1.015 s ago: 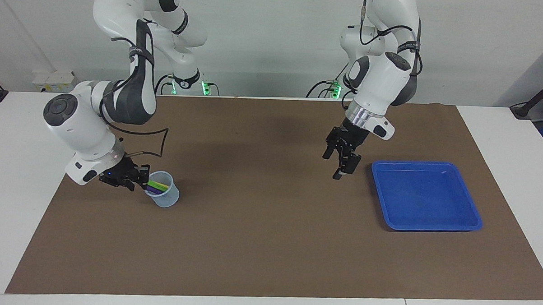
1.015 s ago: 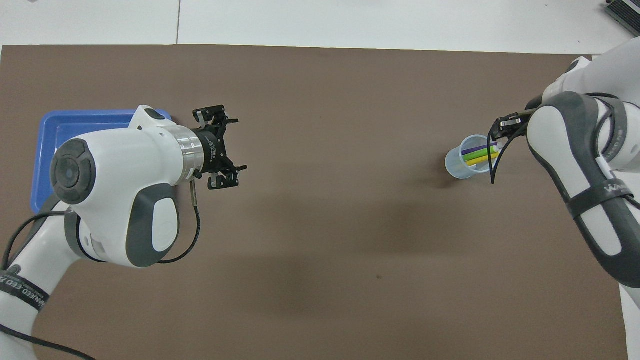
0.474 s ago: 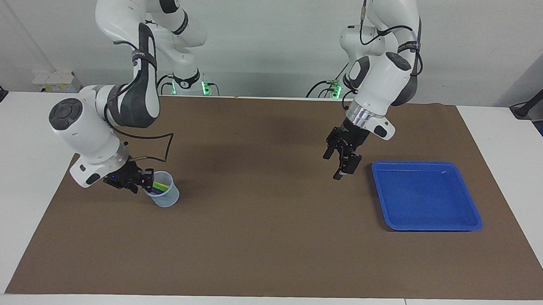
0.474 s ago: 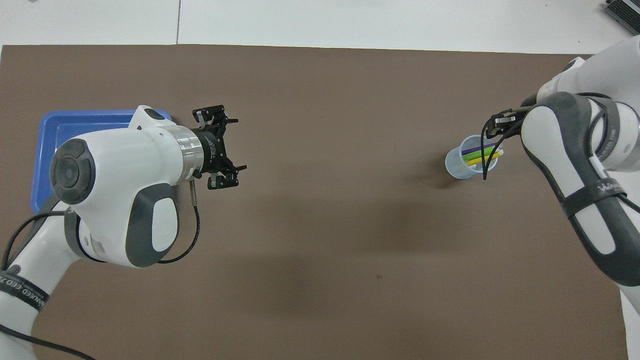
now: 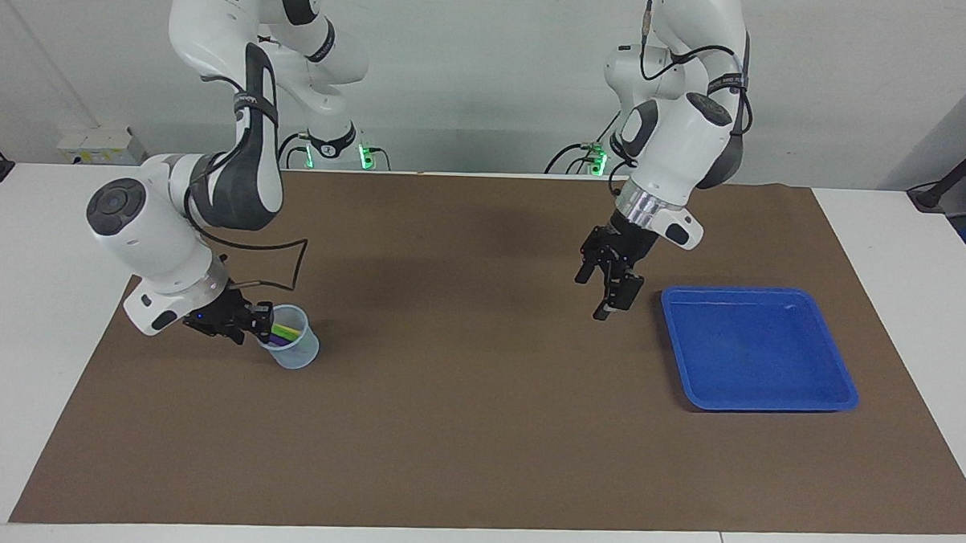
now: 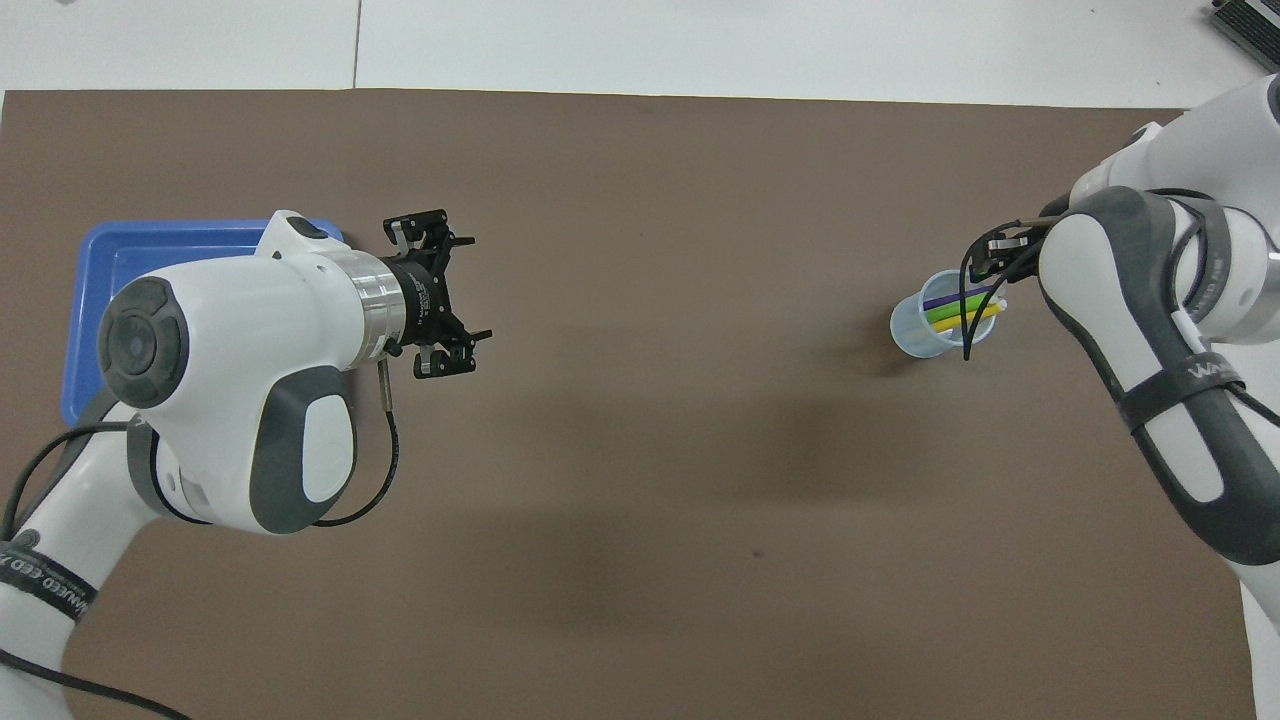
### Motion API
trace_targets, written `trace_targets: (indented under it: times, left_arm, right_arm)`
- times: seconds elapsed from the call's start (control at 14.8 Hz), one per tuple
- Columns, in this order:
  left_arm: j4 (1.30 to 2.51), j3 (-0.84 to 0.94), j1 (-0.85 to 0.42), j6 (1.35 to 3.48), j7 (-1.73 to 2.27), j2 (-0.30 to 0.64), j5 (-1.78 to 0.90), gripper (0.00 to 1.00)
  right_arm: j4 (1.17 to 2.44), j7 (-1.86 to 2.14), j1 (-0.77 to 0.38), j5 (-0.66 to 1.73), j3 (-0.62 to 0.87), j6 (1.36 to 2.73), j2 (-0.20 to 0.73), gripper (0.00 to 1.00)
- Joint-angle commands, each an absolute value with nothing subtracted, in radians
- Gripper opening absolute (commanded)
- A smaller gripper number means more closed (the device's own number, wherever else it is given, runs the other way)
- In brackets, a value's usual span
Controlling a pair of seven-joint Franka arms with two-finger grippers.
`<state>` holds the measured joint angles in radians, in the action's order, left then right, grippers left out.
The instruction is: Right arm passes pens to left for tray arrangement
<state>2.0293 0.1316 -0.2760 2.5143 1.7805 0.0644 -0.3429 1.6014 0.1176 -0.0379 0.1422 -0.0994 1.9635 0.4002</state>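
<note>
Pens (image 5: 283, 331) in your cup (image 5: 294, 349): right gripper (image 5: 244, 321) at their nine o'clock, grip unreadable; left gripper (image 5: 609, 285) gapes empty.

A brown mat (image 5: 477, 432) is spread over most of a white table (image 5: 30, 352), whose bare margins are seen around the mat. A small translucent pale-blue cup (image 5: 297, 352) is stood upright on the mat toward the right arm's end of the table. A pale wall (image 5: 474, 70) is seen above the table's edge.
</note>
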Motion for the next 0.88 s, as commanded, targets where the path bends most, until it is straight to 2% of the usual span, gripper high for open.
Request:
trace_targets:
  times: [0.0,0.47,0.81]
  left_arm:
    - [2.051,0.124,-0.281,2.525,1.778,0.052,-0.357,1.00]
    - [2.045,0.124,-0.278,2.523,1.775,0.054,-0.357,1.00]
    - [2.048,0.124,-0.273,2.523,1.775,0.054,-0.357,1.00]
  right_arm:
    - [1.621,0.101,-0.031,0.166,-0.094,1.965,0.393,0.46]
    - [1.625,0.077,-0.034,0.190,-0.094,1.962,0.391,0.44]
    - [1.624,0.074,-0.034,0.192,-0.092,1.954,0.391,0.29]
